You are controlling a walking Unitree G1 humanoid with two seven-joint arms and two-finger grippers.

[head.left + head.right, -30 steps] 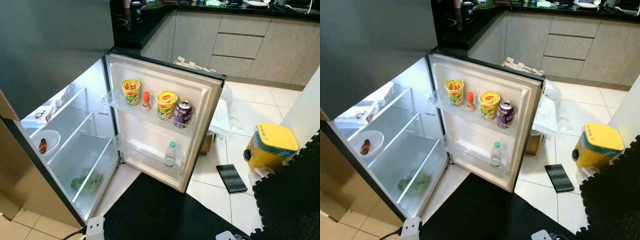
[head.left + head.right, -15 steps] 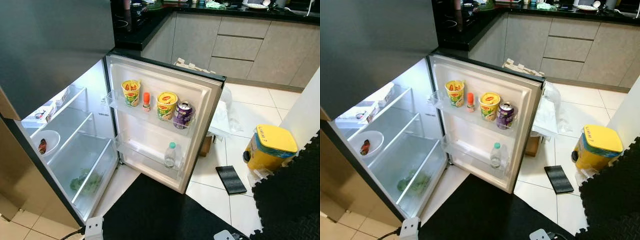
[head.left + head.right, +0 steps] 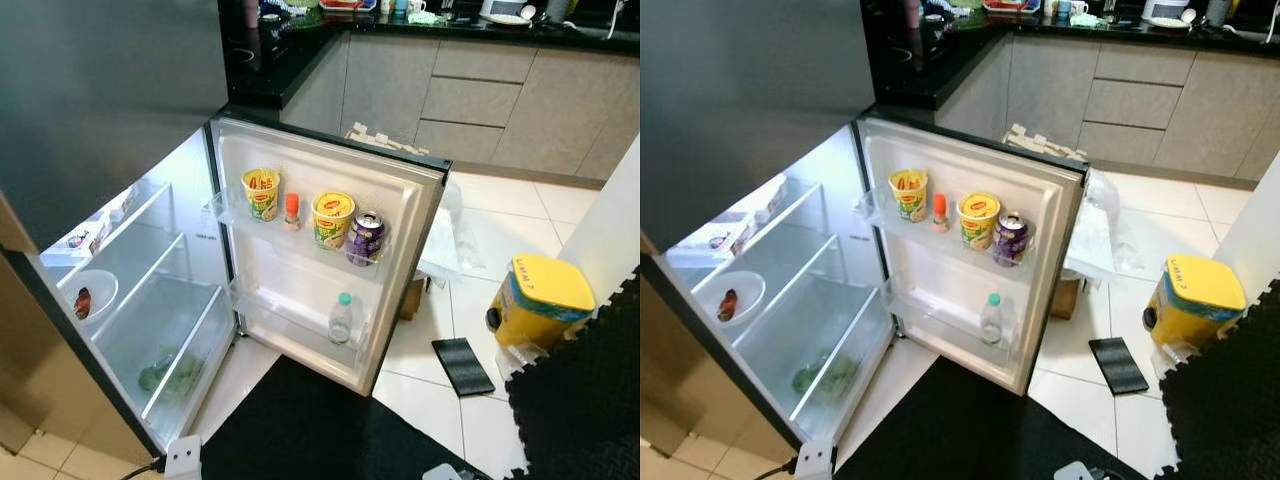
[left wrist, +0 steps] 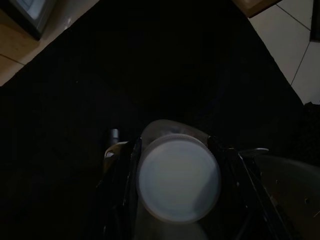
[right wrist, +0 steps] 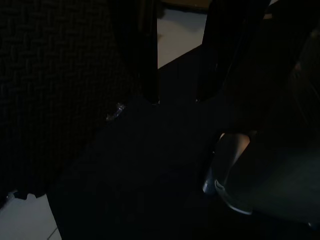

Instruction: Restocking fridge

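The fridge stands open, its door [image 3: 405,215] swung toward me. The upper door shelf holds two yellow noodle cups [image 3: 261,193] [image 3: 332,218], a small orange-capped bottle [image 3: 292,210] and a purple can [image 3: 365,237]. A water bottle [image 3: 342,318] stands on the lower door shelf. Inside are a white bowl [image 3: 85,295] and greens [image 3: 165,372] in the bottom drawer. In the left wrist view my left gripper [image 4: 175,147] is shut on a white-capped bottle [image 4: 178,178] above the black mat. My right gripper [image 5: 176,99] hangs open in the dark with nothing between its fingers.
A black floor mat [image 3: 310,425] lies before the fridge. A yellow-lidded bin [image 3: 540,302] and a flat dark object [image 3: 463,365] sit on the white tiles to the right. Part of my left arm shows by the fridge corner. Grey cabinets [image 3: 470,100] line the back.
The whole picture has shifted slightly, so the camera moved. Nothing in the fridge or on the floor has moved.
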